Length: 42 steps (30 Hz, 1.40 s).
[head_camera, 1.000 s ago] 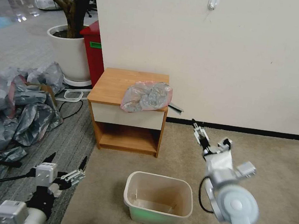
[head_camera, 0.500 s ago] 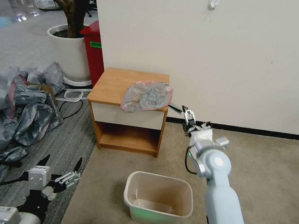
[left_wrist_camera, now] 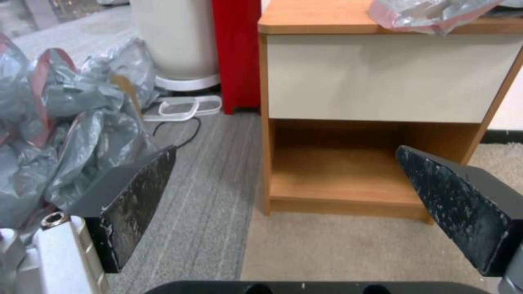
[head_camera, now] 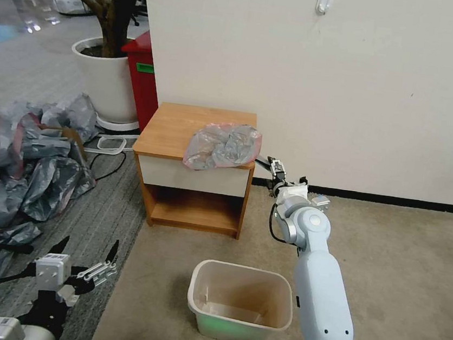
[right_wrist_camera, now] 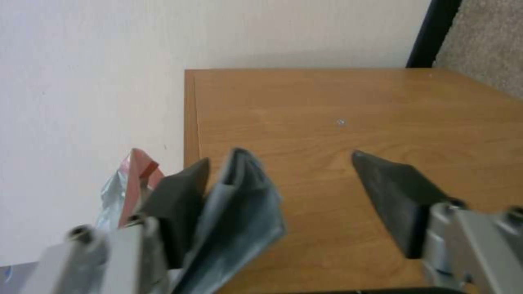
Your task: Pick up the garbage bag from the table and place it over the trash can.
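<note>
Garbage bag (head_camera: 222, 146) crumpled on table (head_camera: 177, 126) front-right corner, grey flap overhanging right edge. Right gripper (head_camera: 272, 166) beside table, jaws parted around flap; close firmly before lifting. Left gripper (head_camera: 85, 256) spread wide, idle left of trash can (head_camera: 198, 299)

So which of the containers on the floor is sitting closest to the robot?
The trash can, the low cream-beige open bin on the carpet in front of the table. The red bin and white plant pot stand farther back.

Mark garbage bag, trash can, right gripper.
garbage bag (head_camera: 222, 146), head view, crumpled middle of the bag on the table.
trash can (head_camera: 237, 332), head view, front wall below the rim.
right gripper (head_camera: 271, 161), head view, between the open fingertips beside the bag's corner.
</note>
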Motion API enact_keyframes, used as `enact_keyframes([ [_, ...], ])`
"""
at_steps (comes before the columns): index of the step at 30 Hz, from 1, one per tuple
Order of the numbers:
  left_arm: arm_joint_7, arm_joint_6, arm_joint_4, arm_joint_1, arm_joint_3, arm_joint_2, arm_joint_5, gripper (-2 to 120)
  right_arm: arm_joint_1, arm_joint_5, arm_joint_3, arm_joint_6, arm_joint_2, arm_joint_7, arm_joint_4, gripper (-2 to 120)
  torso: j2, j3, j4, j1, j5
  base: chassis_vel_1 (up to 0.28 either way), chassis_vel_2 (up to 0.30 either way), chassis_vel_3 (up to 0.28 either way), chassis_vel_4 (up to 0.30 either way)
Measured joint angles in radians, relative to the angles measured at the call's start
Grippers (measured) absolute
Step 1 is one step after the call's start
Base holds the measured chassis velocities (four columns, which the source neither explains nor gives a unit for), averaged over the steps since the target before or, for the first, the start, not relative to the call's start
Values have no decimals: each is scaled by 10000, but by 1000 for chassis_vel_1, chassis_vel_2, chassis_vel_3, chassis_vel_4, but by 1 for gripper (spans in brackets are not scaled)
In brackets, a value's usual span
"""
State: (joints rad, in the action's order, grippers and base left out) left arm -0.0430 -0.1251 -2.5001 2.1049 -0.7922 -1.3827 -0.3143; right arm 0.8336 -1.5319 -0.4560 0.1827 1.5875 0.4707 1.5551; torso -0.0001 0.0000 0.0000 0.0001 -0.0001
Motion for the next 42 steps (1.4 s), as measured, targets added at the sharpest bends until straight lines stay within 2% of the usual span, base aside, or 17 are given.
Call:
enact_keyframes([
  [3,27,1,0,-27,-4,21,-2,100,36,-4,-38,-18,-70,-3,113,53,0,0,0,0,1,0,0,0,0],
  [4,27,1,0,-27,-4,21,-2,100,36,-4,-38,-18,-70,-3,113,53,0,0,0,0,1,0,0,0,0],
  [8,47,0,0,-39,12,44,-2,100,58,-92,-99,-19,-95,4,239,36,0,0,0,0,1,0,0,0,0],
  [11,58,-2,0,-44,31,56,-2,100,73,-140,-104,-18,-88,21,299,29,0,0,0,-1,1,0,0,0,0],
  [13,61,-6,0,-47,37,74,-2,100,124,-283,-104,-7,-79,71,471,18,0,0,0,-1,1,0,0,0,0],
  [14,61,-6,0,-47,37,74,-2,100,124,-283,-104,-7,-79,71,471,18,0,0,0,-1,1,0,0,0,0],
  [18,63,-5,0,-49,23,125,-2,100,180,-408,-100,6,-69,127,701,1,0,0,0,-2,1,0,0,0,0],
  [27,67,-7,0,-64,35,162,-2,100,303,-624,-17,10,-186,330,1243,0,0,0,0,-1,1,0,0,0,0],
  [32,74,-19,0,-88,50,184,-2,100,612,-1053,125,-29,-453,750,2067,0,0,0,0,-1,1,0,0,0,0],
  [37,85,-59,1,-162,130,197,-2,100,1561,-1615,536,-266,-951,1780,3639,0,1,-1,1,-1,0,0,0,0,0],
  [38,85,-59,1,-162,130,197,-2,100,1561,-1615,536,-266,-951,1780,3639,0,1,-1,1,-1,0,0,0,0,0],
  [40,87,-64,1,-167,137,199,-2,100,2283,-1753,885,-349,-1217,2275,4640,0,1,0,0,-2,4,0,0,0,0],
  [41,87,-64,1,-167,137,199,-2,100,2283,-1753,885,-349,-1217,2275,4640,0,1,0,0,-2,4,0,0,0,0],
  [42,103,-66,1,-200,149,225,-2,100,2807,-1772,1204,-360,-1464,2448,5396,0,1,-2,1,-1,0,0,0,0,0],
])
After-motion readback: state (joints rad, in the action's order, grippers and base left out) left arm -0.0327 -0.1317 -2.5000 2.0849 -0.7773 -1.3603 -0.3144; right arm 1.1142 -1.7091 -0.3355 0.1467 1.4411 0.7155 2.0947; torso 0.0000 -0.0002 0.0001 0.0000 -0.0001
